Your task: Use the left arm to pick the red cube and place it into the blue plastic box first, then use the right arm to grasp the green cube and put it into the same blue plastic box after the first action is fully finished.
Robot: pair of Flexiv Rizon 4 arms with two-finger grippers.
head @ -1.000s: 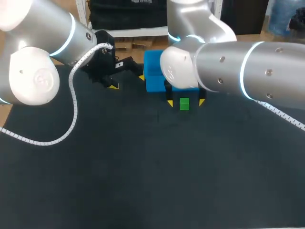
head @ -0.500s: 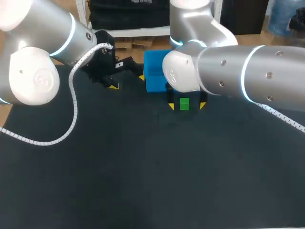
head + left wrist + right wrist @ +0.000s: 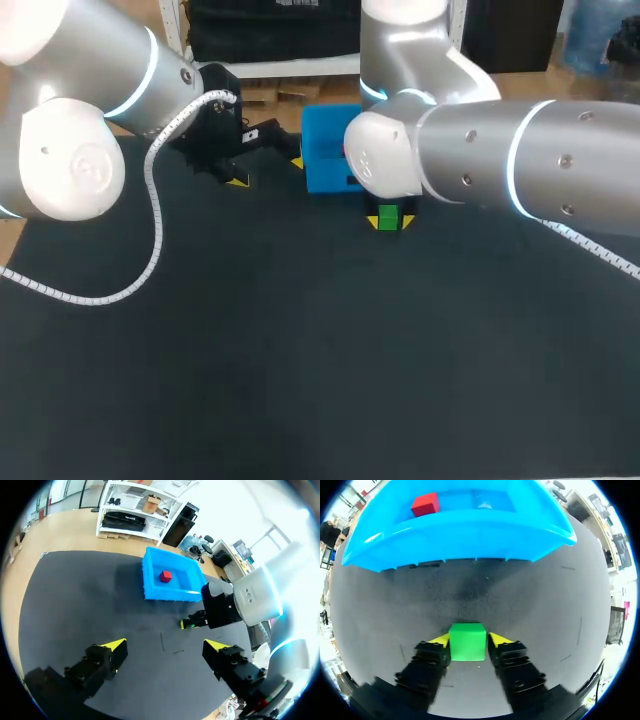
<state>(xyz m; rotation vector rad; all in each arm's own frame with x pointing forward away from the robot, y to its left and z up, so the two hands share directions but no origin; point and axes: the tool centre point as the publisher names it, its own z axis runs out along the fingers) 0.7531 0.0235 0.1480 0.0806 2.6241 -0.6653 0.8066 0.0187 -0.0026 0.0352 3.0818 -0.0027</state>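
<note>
Head view first. The left arm [image 3: 80, 110] comes in from the left and sits at the far-left part of the dark bench [image 3: 300, 360]. The left jaws are wide open with nothing in them, just left of the blue plastic box [image 3: 322, 150]. The right arm [image 3: 500, 150] reaches across from the right and covers a good chunk of that box. The small green cube [image 3: 388, 217] sits on the bench just in front of the box, and the right jaws are down on it with a yellow tip showing on either side.

Left wrist view: the left jaws are spread far apart over bare bench, holding nothing. Out ahead is the blue plastic box [image 3: 167, 593] with the small red cube [image 3: 165, 575] lying inside it on the floor. The right arm's black gripper body is just beside the box's near corner, and a bit of the green cube [image 3: 187, 624] peeks out at its tip.

Right wrist view: the green cube [image 3: 467, 641] sits squarely between the right jaws. The yellow fingertips [image 3: 439, 640] are closing in on its two opposite sides, but it's not gripped yet, and it's resting on the bench. Ahead is the wall of the blue plastic box [image 3: 460, 537], a short way off, with the red cube [image 3: 425, 504] inside near one end.
</note>
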